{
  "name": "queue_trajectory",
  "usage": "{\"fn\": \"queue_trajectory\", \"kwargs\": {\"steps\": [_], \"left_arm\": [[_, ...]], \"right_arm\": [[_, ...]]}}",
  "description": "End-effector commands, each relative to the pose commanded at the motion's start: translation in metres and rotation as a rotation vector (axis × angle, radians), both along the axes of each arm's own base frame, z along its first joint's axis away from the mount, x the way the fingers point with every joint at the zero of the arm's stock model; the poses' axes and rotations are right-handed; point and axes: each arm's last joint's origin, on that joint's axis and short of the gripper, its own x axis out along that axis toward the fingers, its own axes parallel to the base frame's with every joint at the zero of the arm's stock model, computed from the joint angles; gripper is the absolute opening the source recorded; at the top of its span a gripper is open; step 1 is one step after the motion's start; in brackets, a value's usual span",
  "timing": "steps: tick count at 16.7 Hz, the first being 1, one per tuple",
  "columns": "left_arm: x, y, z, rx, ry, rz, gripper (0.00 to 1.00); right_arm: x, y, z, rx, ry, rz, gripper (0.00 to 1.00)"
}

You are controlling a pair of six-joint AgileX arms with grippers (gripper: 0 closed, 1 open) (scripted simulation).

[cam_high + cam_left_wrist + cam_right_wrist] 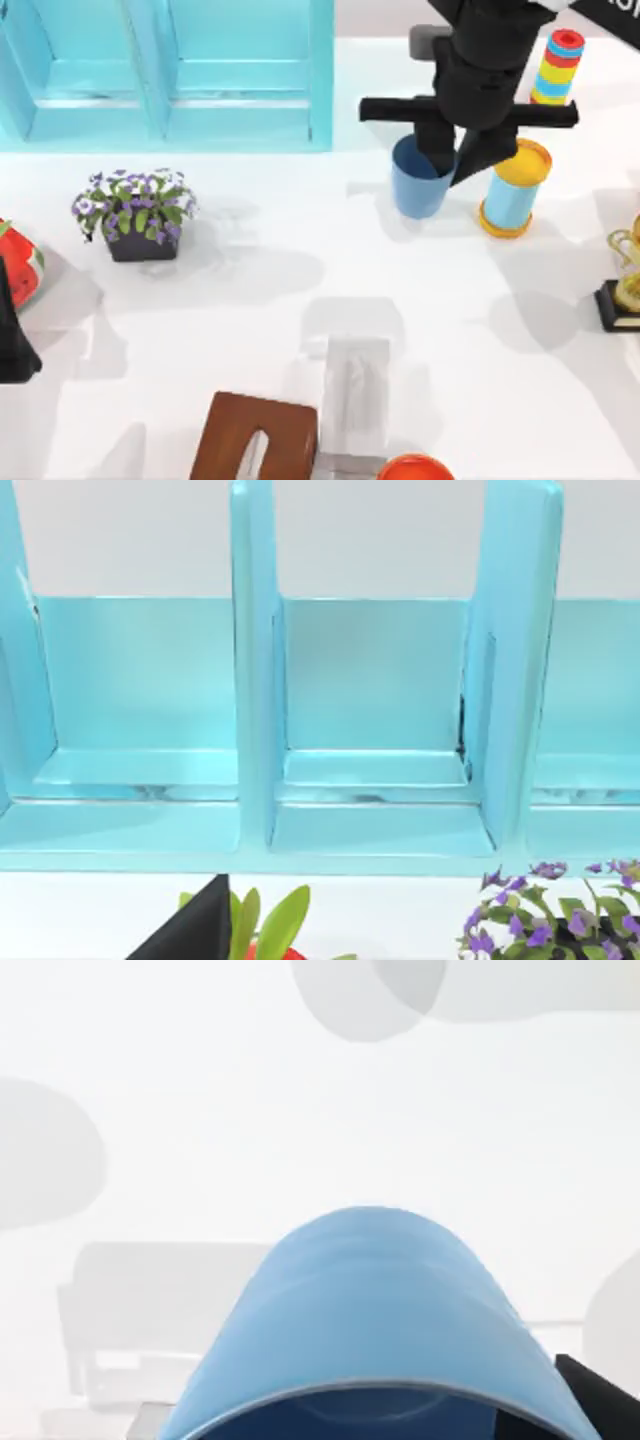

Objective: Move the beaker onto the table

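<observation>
Beaker (415, 190) is a smooth plain blue tapered cup, tilted, rim up, w/ my right gripper (447, 160) clamped on its rim: one black finger inside, one outside. It sits over the glossy white table (300, 270), just beside the light-blue cylinder (512, 190) w/ yellow-orange rims; can't tell if its base touches the surface. Right wrist view: curved matte blue wall (370, 1300) of beaker up close, white tabletop behind. Left arm (12, 340) parked at table's left edge; can't tell its finger state. Turquoise cabinet (170, 70) stands at rear left.
</observation>
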Motion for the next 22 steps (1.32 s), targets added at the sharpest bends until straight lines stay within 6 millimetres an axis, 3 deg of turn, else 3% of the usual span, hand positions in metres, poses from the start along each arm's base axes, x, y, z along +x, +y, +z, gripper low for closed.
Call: {"fn": "queue_trajectory", "kwargs": {"steps": [3, 9, 13, 22], "left_arm": [[0.0, 0.0, 0.0, 0.0, 0.0, 0.0, 1.0], [0.0, 0.0, 0.0, 0.0, 0.0, 0.0, 1.0], [0.0, 0.0, 0.0, 0.0, 0.0, 0.0, 1.0], [0.0, 0.0, 0.0, 0.0, 0.0, 0.0, 1.0]], "right_arm": [[0.001, 0.003, -0.011, -0.001, 0.001, 0.001, 0.0], [0.002, 0.013, -0.061, -0.001, -0.004, 0.004, 0.0], [0.001, 0.013, -0.063, -0.002, -0.002, 0.005, 0.0], [0.001, 0.013, -0.063, -0.002, -0.002, 0.005, 0.68]]}}
